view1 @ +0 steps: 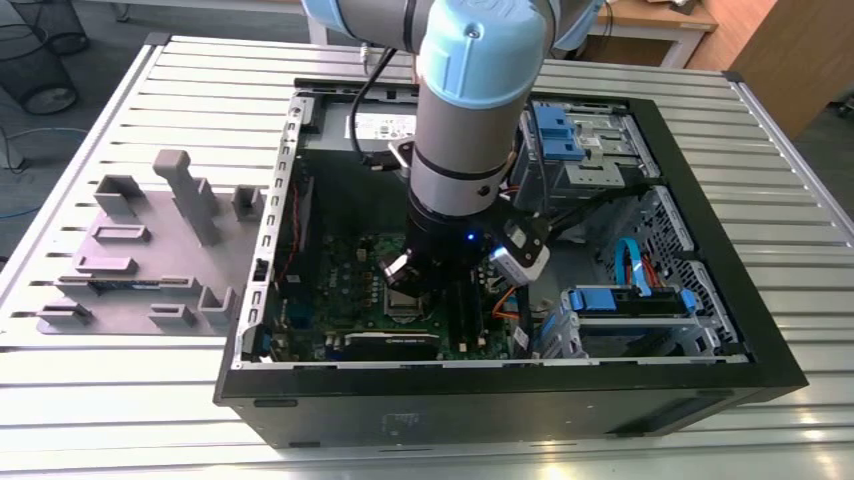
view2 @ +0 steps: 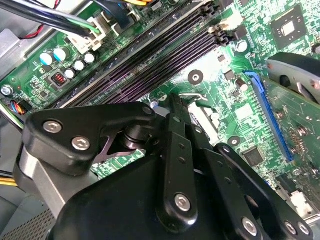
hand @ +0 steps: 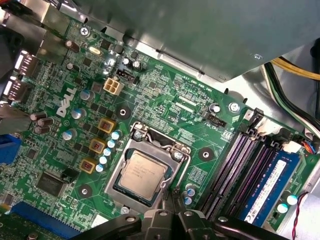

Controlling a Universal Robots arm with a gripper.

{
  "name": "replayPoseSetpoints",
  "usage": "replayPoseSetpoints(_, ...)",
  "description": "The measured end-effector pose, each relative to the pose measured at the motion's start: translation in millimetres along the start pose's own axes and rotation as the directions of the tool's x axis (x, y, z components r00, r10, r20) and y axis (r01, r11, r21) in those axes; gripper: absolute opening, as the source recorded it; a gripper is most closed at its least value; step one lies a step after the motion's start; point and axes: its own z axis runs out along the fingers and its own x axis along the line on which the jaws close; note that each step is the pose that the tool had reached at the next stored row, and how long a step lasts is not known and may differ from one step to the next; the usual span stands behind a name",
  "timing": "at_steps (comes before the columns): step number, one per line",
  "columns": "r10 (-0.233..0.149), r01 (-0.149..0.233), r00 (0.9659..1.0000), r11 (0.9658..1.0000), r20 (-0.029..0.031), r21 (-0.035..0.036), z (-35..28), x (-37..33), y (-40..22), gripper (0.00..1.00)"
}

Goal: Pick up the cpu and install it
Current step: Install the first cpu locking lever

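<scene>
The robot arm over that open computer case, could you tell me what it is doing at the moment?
The arm reaches down into the open computer case, with its gripper just above the green motherboard. In the first wrist view the cpu already lies in the socket, its silver top showing, and the gripper's tips hover at the socket's edge beside it. The grey fixture blocks sit on the table at the exterior view's left.

The cpu (hand: 141,173) lies flat (silver top up); seated in its socket.
</scene>
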Motion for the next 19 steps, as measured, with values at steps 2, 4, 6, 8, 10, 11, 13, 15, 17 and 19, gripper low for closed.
replayPoseSetpoints(2, 0.0, 0.0, 1.0, 1.0, 0.0016, 0.0001, 0.8, 0.1, -0.3, 0.1)
replayPoseSetpoints(4, 0.0, 0.0, 1.0, 1.0, 0.0028, 0.0002, 1.4, 0.1, -0.5, 0.1)
replayPoseSetpoints(6, 0.0, 0.0, 1.0, 1.0, 0.003, 0.0, 1.3, 0.2, -0.6, 0.1)
replayPoseSetpoints(8, 0.0, 0.0, 1.0, 1.0, 0.0034, -0.0008, 1.4, 0.2, -0.7, 0.1)
replayPoseSetpoints(10, 0.0, 0.0, 1.0, 1.0, 0.0041, -0.0019, 1.7, 0.5, -1.3, 0.1)
replayPoseSetpoints(11, 0.0, 0.0, 1.0, 1.0, 0.0046, -0.0024, 1.9, 0.7, -2.0, 0.1)
replayPoseSetpoints(13, 0.0, 0.0, 1.0, 1.0, 0.0047, -0.0024, 2.0, 1.7, -3.8, 0.1)
replayPoseSetpoints(15, 0.0, 0.0, 1.0, 1.0, 0.0042, -0.002, 1.9, 2.3, -4.9, 0.1)
replayPoseSetpoints(17, 0.0, 0.0, 1.0, 1.0, 0.0042, -0.0021, 2.1, 2.5, -5.3, 0.1)
replayPoseSetpoints(19, 0.0, 0.0, 1.0, 1.0, 0.0042, -0.0022, 2.4, 2.5, -5.5, 0.1)
